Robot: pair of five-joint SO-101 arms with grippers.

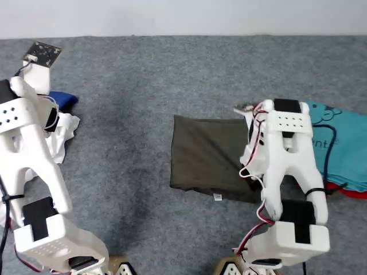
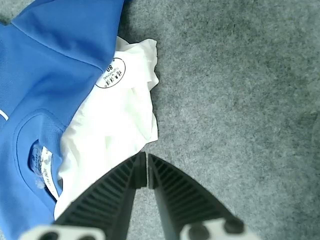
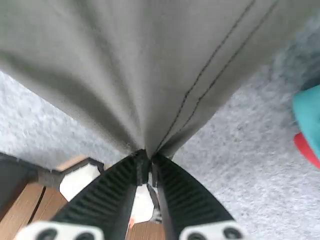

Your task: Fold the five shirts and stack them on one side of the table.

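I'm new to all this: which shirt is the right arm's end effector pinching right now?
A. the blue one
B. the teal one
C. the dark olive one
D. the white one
C: the right wrist view shows the right end effector shut on a bunched fold of the dark olive shirt.

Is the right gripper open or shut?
Shut. The right gripper pinches the olive-grey fabric shirt, whose cloth gathers between its closed jaws.

Open grey table point(image 1: 126, 86) lies between the white shirt point(image 1: 65, 129) and the olive shirt point(image 1: 206, 154).
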